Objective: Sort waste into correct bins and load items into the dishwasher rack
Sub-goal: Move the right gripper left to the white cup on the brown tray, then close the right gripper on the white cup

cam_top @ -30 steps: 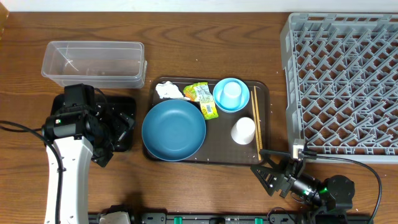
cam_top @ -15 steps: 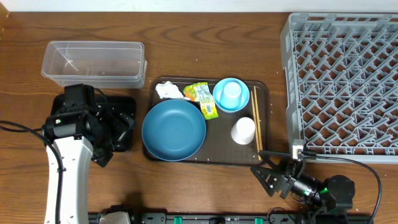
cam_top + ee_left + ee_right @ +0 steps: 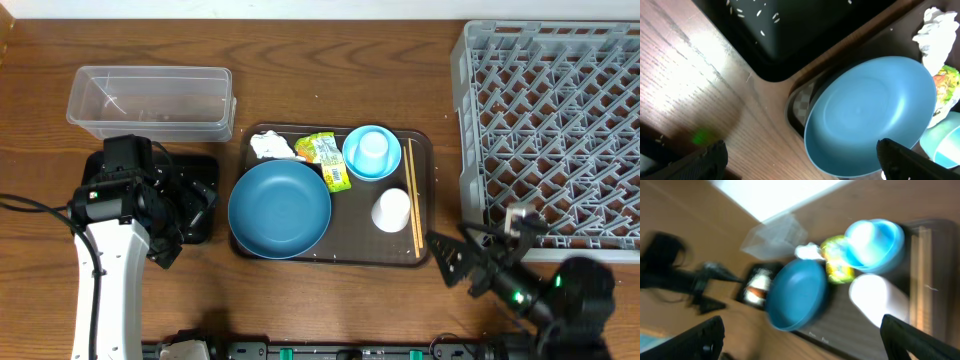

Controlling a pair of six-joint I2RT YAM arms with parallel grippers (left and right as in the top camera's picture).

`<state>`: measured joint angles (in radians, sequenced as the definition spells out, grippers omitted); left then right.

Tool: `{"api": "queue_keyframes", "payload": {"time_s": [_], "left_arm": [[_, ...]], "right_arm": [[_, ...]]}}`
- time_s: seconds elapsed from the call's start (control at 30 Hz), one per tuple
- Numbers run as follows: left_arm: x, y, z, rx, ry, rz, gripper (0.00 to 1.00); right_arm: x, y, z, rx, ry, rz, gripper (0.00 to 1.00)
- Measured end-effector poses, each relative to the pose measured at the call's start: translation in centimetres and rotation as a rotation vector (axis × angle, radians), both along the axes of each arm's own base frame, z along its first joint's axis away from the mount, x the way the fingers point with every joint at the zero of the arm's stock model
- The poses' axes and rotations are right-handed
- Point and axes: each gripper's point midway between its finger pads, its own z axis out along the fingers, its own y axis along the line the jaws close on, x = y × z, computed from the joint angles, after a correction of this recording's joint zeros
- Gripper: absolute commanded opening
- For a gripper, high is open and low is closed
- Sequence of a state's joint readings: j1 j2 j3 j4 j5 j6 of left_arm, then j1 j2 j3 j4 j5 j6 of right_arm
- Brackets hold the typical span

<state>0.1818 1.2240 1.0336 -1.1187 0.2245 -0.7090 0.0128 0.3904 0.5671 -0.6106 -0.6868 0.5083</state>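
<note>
On the brown serving tray (image 3: 340,250) lie the dark-blue plate (image 3: 279,209), a white tissue (image 3: 270,146), the green-and-yellow wrapper (image 3: 326,158), a light-blue bowl (image 3: 372,152) with a light-blue cup in it, a whitish cup (image 3: 391,210) and the chopsticks (image 3: 413,197). My left gripper (image 3: 200,207) hangs open over the black tray (image 3: 205,165), whose floor holds scattered rice grains (image 3: 747,11). The plate (image 3: 870,115) takes up much of the right half of the left wrist view. My right gripper (image 3: 450,262) stands open off the serving tray's near right corner. Its blurred view shows the plate (image 3: 797,295) and whitish cup (image 3: 875,297).
The clear tub (image 3: 150,100) stands at the back left, beyond the black tray. The grey dishwasher rack (image 3: 550,130) takes up the right side, just right of the chopsticks. A cable runs along the near right table edge.
The right arm has shifted to the right and its gripper has swung closer to the rack's near corner. The left arm and all the objects stay where they were.
</note>
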Motion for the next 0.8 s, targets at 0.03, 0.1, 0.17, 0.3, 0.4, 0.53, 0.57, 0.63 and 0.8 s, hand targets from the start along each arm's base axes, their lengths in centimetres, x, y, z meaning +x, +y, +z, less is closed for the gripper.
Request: {"api": "queue_keyframes", "payload": {"time_s": [0.03,0.1,0.17,0.3,0.4,0.53,0.57,0.63,0.8], "left_arm": [[0.0,0.0,0.0,0.0,0.0,0.0,0.98],[0.0,0.0,0.0,0.0,0.0,0.0,0.98],[0.0,0.0,0.0,0.0,-0.002,0.0,0.98],[0.0,0.0,0.0,0.001,-0.001,0.0,0.98],[0.1,0.1,0.0,0.004,-0.002,0.0,0.98],[0.0,0.1,0.0,0.004,-0.001,0.0,0.98],[0.0,0.1,0.0,0.004,-0.001,0.0,0.98],[0.0,0.1,0.0,0.004,-0.001,0.0,0.98],[0.0,0.1,0.0,0.004,-0.001,0.0,0.98]], "right_arm": [[0.5,-0.3,-0.1,-0.034,0.032,-0.01,0.99],[1.4,-1.0,-0.5,-0.106,0.108,-0.024,0.99],[2.5,-1.6,-0.7,-0.174,0.175,-0.033,0.99],[4.2,-2.2,-2.1,-0.303,0.305,-0.025,0.99],[5.7,-1.5,-4.0,-0.426,0.37,0.018,0.99],[5.9,0.6,-6.9,-0.576,0.417,0.1,0.99],[5.9,1.1,-7.4,-0.605,0.421,0.113,0.99],[6.1,1.8,-8.1,-0.662,0.41,0.115,0.99],[7.4,3.6,-9.0,-0.721,0.371,0.091,0.99]]}}
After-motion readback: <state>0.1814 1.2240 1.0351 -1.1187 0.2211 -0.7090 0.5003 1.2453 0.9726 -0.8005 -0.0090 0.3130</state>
